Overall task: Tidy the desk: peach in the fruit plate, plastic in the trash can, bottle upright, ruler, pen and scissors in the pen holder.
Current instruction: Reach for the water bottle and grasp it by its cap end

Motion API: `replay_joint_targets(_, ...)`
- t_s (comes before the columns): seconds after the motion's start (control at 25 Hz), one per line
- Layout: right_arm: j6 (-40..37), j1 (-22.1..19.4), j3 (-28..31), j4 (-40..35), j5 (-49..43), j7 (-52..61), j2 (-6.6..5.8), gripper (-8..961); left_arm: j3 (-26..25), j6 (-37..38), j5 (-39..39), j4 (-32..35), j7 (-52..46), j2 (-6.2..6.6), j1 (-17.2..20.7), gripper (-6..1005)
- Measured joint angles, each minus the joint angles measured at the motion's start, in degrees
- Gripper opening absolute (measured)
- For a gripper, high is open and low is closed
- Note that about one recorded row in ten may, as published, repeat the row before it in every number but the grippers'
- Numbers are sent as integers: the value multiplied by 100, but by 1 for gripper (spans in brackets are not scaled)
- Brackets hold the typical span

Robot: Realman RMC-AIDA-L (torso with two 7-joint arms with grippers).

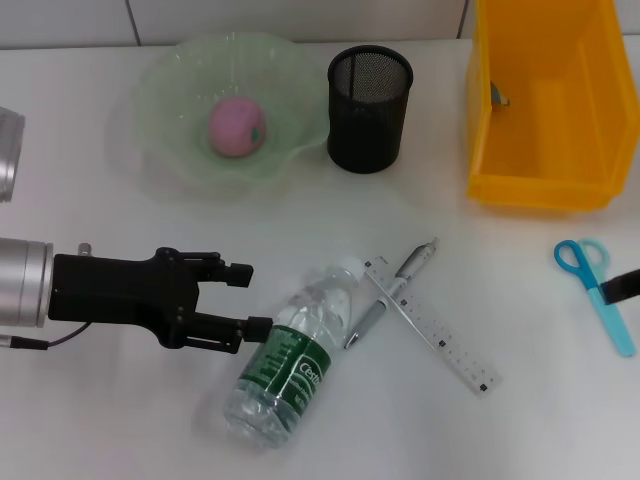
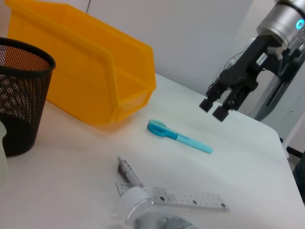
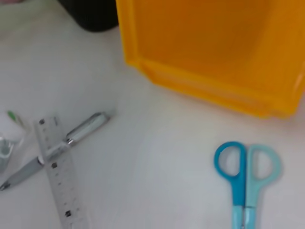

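The pink peach (image 1: 236, 127) lies in the green fruit plate (image 1: 165, 95). A clear bottle (image 1: 295, 355) with a green label lies on its side at the front. My left gripper (image 1: 250, 300) is open right beside the bottle's middle, holding nothing. A clear ruler (image 1: 432, 328) lies across a silver pen (image 1: 392, 293) to the right of the bottle's cap. Blue scissors (image 1: 597, 290) lie at the far right, with my right gripper (image 2: 214, 109) hanging above them, fingers wide apart and empty. The black mesh pen holder (image 1: 370, 97) stands empty. A small greyish scrap (image 1: 498, 96), perhaps the plastic, lies in the yellow trash can (image 1: 545, 170).
The yellow trash can takes up the back right corner, close to the pen holder. The table's right edge (image 2: 286, 148) runs well beyond the scissors. A silver cylinder (image 1: 8, 150) shows at the left border.
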Motion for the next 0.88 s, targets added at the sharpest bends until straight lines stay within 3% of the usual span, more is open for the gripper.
replay_joint_targets(0.48, 758, 99, -233, 891, -334, -24, 1, 818, -2, 4, 2, 0, 65, 7, 6, 738)
replay_joint_targets(0.88, 960, 153, -439, 954, -451, 53, -10, 817, -2, 3, 9, 0, 69, -8, 16, 734)
